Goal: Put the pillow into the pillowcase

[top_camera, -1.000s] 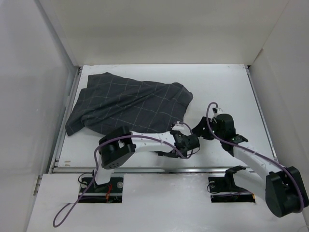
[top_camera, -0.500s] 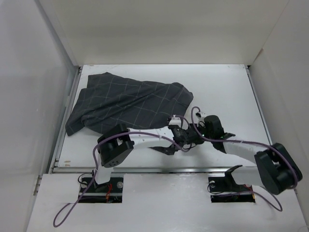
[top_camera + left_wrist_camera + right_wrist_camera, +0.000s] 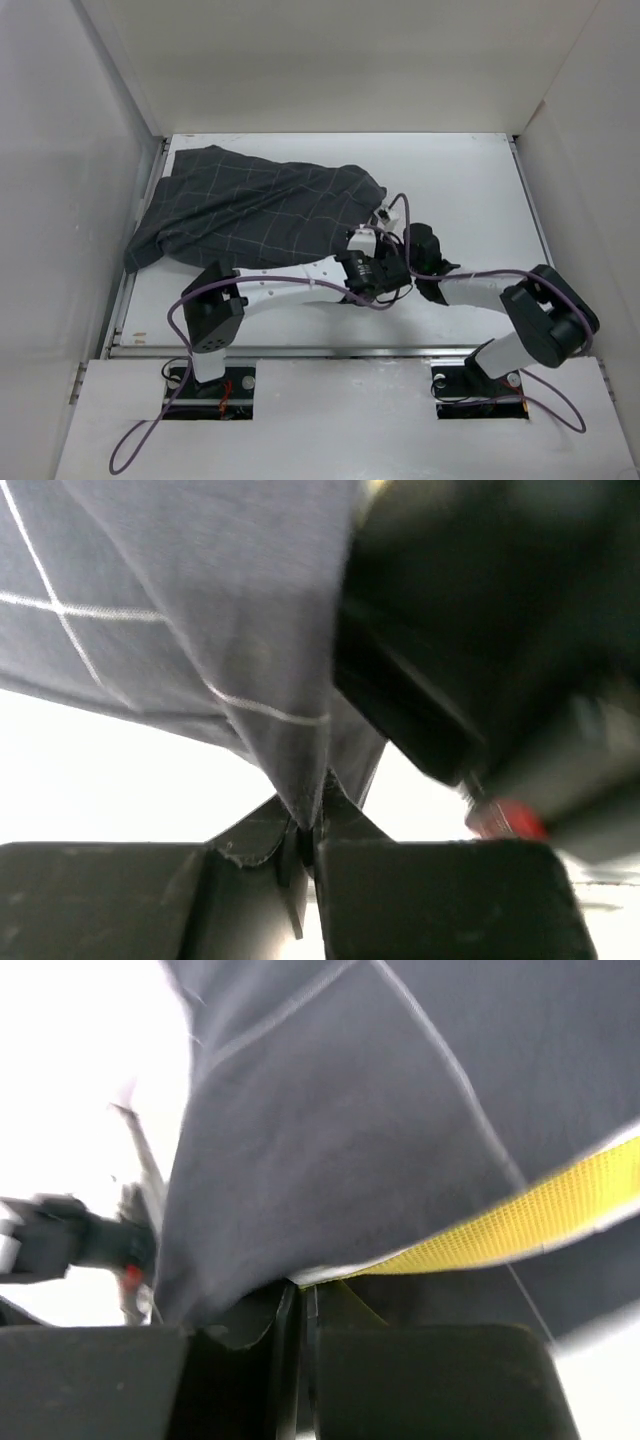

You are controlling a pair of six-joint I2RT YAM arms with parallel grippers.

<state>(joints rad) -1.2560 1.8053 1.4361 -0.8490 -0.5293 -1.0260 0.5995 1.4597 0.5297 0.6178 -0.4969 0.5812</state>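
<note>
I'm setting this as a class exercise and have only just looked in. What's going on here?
Two robot arms are working on a dark checked pillowcase lying on a white table. They meet at its near right end. The left gripper is shut on a fold of the fabric, and so is the right gripper. The right wrist view shows a yellow strip of trim between dark folds, but no pillow can be made out.
</note>
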